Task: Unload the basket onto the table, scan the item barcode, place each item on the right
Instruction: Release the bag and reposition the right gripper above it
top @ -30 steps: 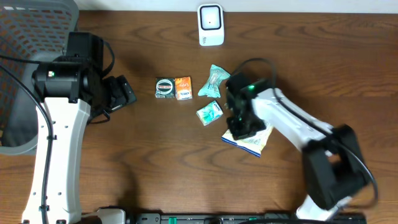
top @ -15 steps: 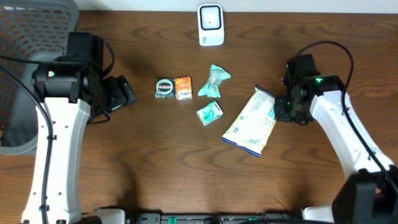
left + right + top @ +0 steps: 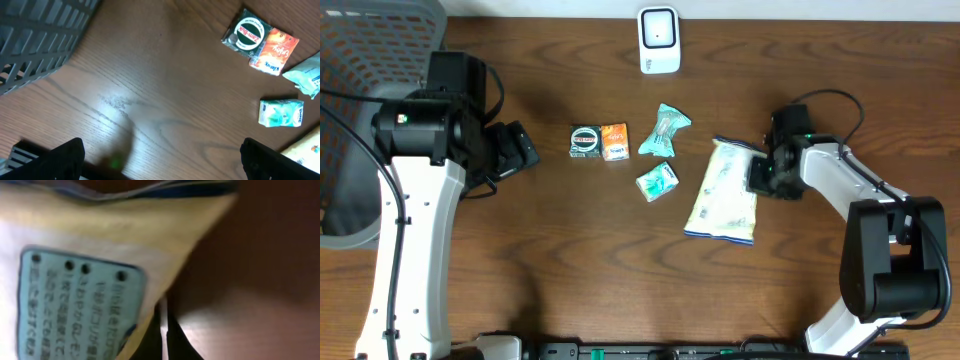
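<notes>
The item is a pale yellow snack bag [image 3: 723,190] with a blue edge, lying flat right of centre on the table. My right gripper [image 3: 761,172] sits at the bag's right edge and is shut beside that edge. In the right wrist view the bag [image 3: 85,280] fills the left side, its blue printed label close to the lens, and its rim runs down to the closed gripper [image 3: 164,335]. The white barcode scanner [image 3: 659,40] stands at the back edge. My left gripper [image 3: 515,150] hangs open over bare wood [image 3: 162,165], far left of the bag.
A green-labelled box [image 3: 585,141] and an orange box [image 3: 614,141] lie side by side mid-table. Two teal packets [image 3: 664,130] [image 3: 657,181] lie between them and the bag. A grey mesh basket [image 3: 360,40] fills the back left corner.
The right arm has shifted from over the bag to its right edge. The bag has swung from tilted to nearly upright and slid slightly right. The left arm has not moved.
</notes>
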You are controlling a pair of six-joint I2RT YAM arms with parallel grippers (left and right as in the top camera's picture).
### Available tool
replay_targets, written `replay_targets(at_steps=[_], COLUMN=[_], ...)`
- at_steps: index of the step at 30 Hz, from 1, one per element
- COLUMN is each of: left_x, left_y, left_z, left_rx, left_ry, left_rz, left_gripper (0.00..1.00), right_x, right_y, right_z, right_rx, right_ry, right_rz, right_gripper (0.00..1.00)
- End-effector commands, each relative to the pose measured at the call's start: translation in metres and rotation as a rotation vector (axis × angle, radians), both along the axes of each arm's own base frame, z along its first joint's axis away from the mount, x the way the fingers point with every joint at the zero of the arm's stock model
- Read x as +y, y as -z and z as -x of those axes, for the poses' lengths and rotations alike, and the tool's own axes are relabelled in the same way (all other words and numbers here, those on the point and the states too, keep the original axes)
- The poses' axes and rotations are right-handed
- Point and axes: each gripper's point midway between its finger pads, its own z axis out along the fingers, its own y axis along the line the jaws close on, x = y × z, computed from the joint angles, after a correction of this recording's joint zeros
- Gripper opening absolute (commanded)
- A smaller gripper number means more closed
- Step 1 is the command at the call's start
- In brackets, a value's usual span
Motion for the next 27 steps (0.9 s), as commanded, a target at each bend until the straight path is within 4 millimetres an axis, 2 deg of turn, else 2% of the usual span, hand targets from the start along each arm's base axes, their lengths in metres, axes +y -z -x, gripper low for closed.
replay_targets(at_steps=[1, 7, 14, 17, 18, 19, 21, 24, 27], left_x=[0.001, 0.001, 0.001, 0.001, 0.001, 0.001, 0.001, 0.001, 0.001], left_y=[0.002, 0.002, 0.002, 0.002, 0.002, 0.002, 0.002, 0.002, 0.002], left_z=[0.001, 0.001, 0.001, 0.001, 0.001, 0.001, 0.001, 0.001, 0.001], left_rx=[0.011, 0.011, 0.011, 0.011, 0.011, 0.011, 0.011, 0.011, 0.011], left_ry=[-0.011, -0.011, -0.011, -0.011, -0.011, -0.011, -0.011, -0.011, -0.011], left_rz=[-0.003, -0.003, -0.003, -0.003, -0.003, -0.003, -0.003, -0.003, -0.003], left_gripper=[0.98, 0.98, 0.97, 0.98, 0.98, 0.98, 0.97, 0.98, 0.98], right_x=[0.018, 0.038, 0.030, 0.026, 0.023, 0.020, 0.014, 0.010, 0.010], right_y=[0.000, -0.026, -0.060, -0.075, -0.077, -0.078, -0.076, -0.073, -0.072], right_z=[-0.007, -0.029, -0.046, -0.049, -0.049, -0.048, -0.045, -0.036, -0.032], right_rx=[-0.010, -0.064, -0.085, -0.095, -0.094, -0.091, -0.074, -0.043, -0.027], right_ry=[-0.003, -0.008, -0.037, -0.097, -0.117, -0.125, -0.124, -0.150, -0.156], right_rz=[-0.110, -0.220, -0.179, -0.161, -0.152, -0.139, -0.117, -0.093, -0.092], right_gripper=[0.01, 0.01, 0.01, 0.09, 0.15, 0.27, 0.59, 0.82, 0.98])
